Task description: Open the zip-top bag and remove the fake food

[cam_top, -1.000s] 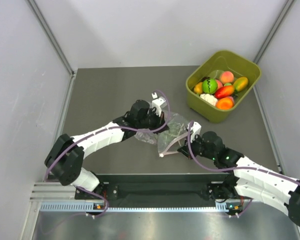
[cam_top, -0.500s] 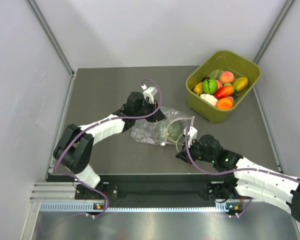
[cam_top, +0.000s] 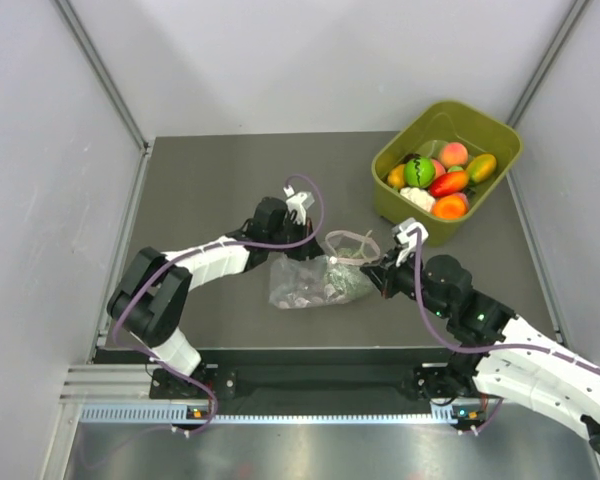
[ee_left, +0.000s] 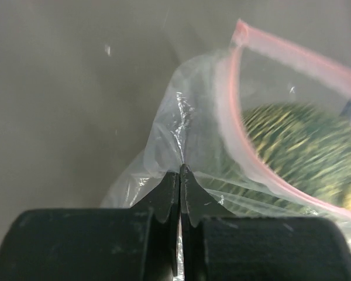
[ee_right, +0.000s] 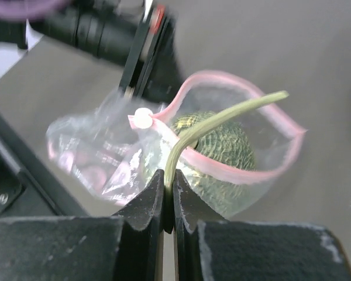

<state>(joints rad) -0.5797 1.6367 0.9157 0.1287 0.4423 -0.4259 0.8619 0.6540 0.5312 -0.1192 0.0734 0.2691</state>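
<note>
Left tool (ee_left: 180, 173) clamps the zip-top bag (ee_left: 194, 120) edge, right tool (ee_right: 168, 179) the fake food (ee_right: 223, 141) stem, mouth gaping between.

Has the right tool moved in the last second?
Yes. The right tool has moved farther from the arm bases and rightward, closer to the olive tub.

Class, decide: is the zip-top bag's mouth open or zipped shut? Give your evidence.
Open. On the zip-top bag, the pink zip strip spreads into a wide loop, its sides apart, a netted green fruit showing inside.
</note>
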